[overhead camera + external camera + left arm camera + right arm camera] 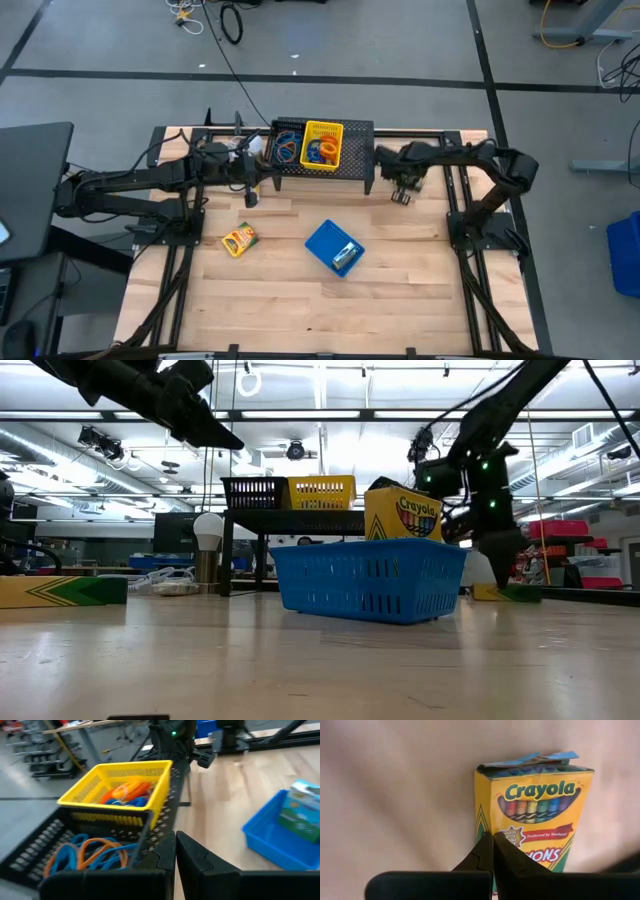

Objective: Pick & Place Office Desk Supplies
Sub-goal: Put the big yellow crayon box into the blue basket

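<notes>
A black mesh stand [365, 140] at the table's far edge carries a yellow tray [323, 145] and a black tray [287, 147], both holding rubber bands [125, 792]. A blue tray [322, 240] at mid-table has a crayon box [403, 512] standing in it. Another crayon box [238, 240] lies flat on the wood to its left. My right gripper [493, 840] is shut and points down over a third crayon box [535, 815], which lies flat right of the stand. My left gripper [175, 847] hangs shut in the air by the stand's left front, with nothing in it. My right gripper's shut fingertips [485, 847] come from above at the lower left part of the crayon box's printed face [512, 837]. Whether they touch it, I cannot tell. The box lies flat on the table, with nothing between the fingers.
A white round object with a cord [207, 530] stands at the stand's left end. Bare wood stretches along the near half of the table [300, 310]. The arms' black frames [175, 260] run along both side edges.
</notes>
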